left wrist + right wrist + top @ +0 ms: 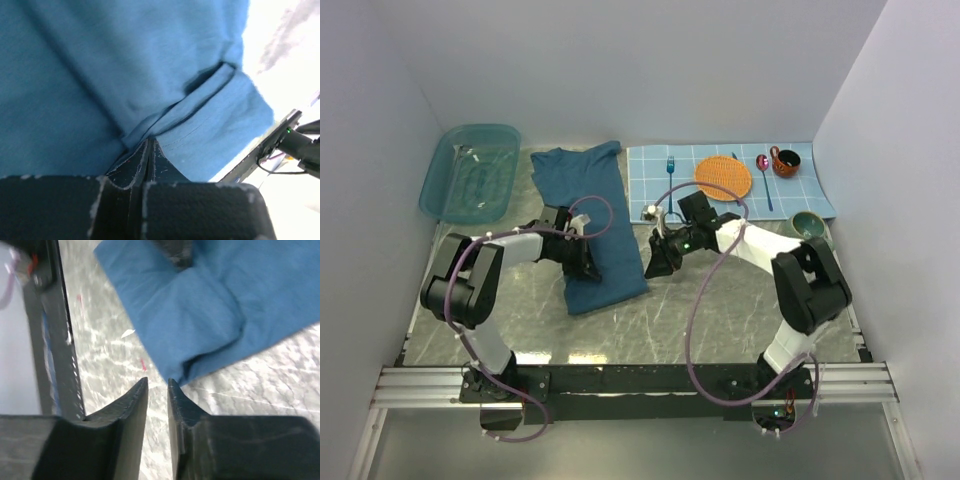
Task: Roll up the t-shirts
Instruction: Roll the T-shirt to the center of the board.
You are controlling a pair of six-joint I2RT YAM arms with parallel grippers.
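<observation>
T-shirt [588,190]: lay as a long strip on the table [720,310], long axis running far to near, near hem between both grippers. Left gripper [150,150]: jaws were closed, apparently pinching a fold at that hem. Right gripper [157,385]: jaws stood narrowly parted and empty, just beside the hem's right corner.

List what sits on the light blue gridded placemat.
A blue fork, round orange woven plate, spoon and brown mug. The right arm covers part of the near edge of the placemat.
</observation>
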